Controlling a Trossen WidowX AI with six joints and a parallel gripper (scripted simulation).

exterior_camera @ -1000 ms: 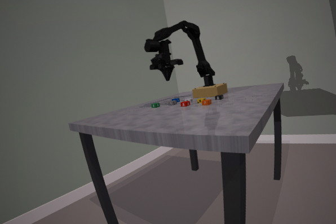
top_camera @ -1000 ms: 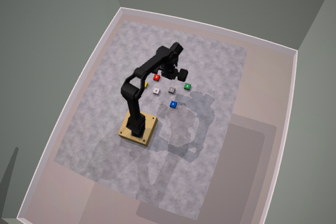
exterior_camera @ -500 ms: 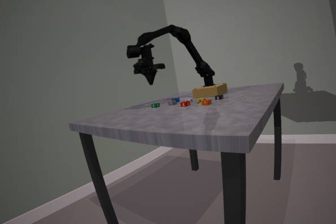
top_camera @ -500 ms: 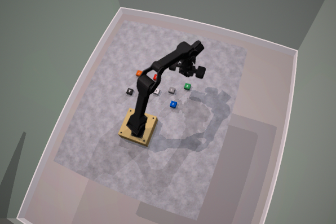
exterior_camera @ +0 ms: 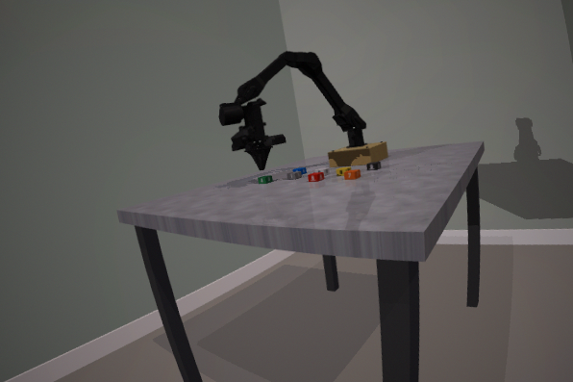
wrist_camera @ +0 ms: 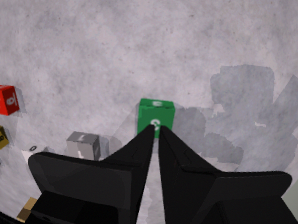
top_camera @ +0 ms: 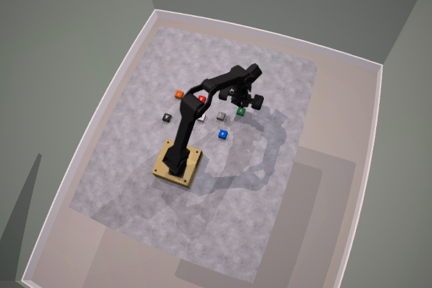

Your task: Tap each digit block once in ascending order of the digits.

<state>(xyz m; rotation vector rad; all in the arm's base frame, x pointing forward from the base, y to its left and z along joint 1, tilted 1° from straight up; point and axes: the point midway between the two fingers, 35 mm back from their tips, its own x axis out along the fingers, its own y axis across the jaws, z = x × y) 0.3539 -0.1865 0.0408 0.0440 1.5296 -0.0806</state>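
Observation:
My gripper (exterior_camera: 261, 168) (wrist_camera: 156, 129) is shut and empty, tips pointing down a little above the green block (top_camera: 241, 111) (exterior_camera: 264, 180) (wrist_camera: 149, 112). The tips overlap its digit in the wrist view. A grey block (top_camera: 221, 116) (exterior_camera: 294, 175) (wrist_camera: 84, 147) marked 1 sits beside it. A white block (exterior_camera: 324, 171) marked 0 and a red block (top_camera: 201, 99) (exterior_camera: 315, 177) (wrist_camera: 7, 100) with an underlined digit lie further off. A blue block (top_camera: 222, 134) (exterior_camera: 300, 170), a yellow block (exterior_camera: 343, 171), an orange block (top_camera: 179, 94) (exterior_camera: 352, 174) showing 7 and a black block (top_camera: 167, 117) (exterior_camera: 373, 166) also lie on the table.
The arm's wooden base (top_camera: 193, 171) (exterior_camera: 377, 151) stands behind the blocks in the exterior view. In the top view the arm hides the yellow block and part of the white one. The table edge (exterior_camera: 269, 236) is in front in the exterior view.

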